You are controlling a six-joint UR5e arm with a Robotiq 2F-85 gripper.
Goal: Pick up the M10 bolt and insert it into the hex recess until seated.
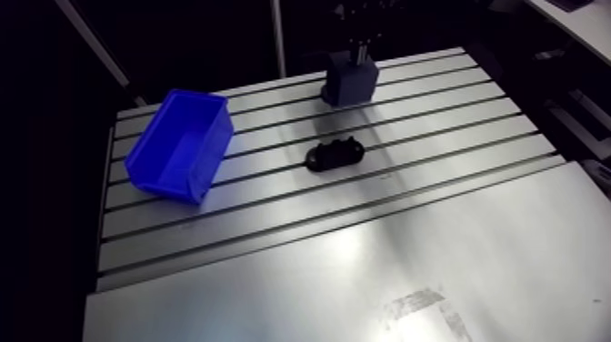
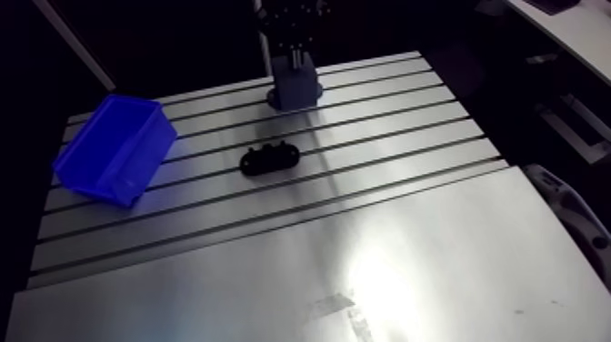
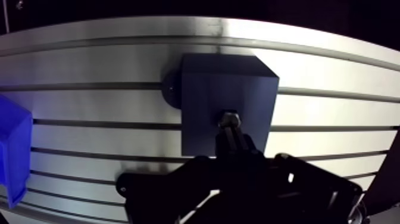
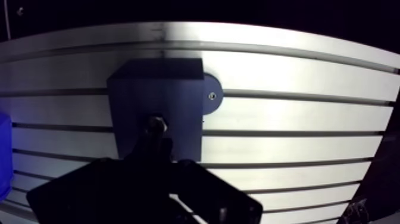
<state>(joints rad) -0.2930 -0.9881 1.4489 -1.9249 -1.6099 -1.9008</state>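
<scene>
M10 bolt (image 3: 229, 118) stands end-on at the middle of the dark block's (image 3: 202, 89) top face in the wrist view. Its long axis runs straight out from the fingertips and down toward the block, with its grey metal end farthest from the gripper (image 3: 234, 142). The 2 fingers are drawn in close and pinch the bolt's shank between their tips. They read only as a dark mass, and the shank is mostly lost against it. The bolt's own end covers the hex recess, so how deep it sits cannot be told. A round tab (image 3: 171, 89) with 1 small screw juts from the block's side, flat on the slotted aluminium table (image 3: 327, 113). A blue bin (image 3: 12, 149) shows well off to one side of the fingers, cut off at the frame's edge.

In the arm view the gripper hangs upright over the block, which sits among the table's far slots. The bolt itself is too dark and small to make out between the fingers. A low black oblong fixture (image 1: 335, 155) lies on the table, apart from the block and nearer the camera than the fingers. The open blue bin rests askew to the slots, well to one side. A smooth metal plate (image 1: 509, 236) fills the near table, bright with glare and bearing 1 scuffed patch.
</scene>
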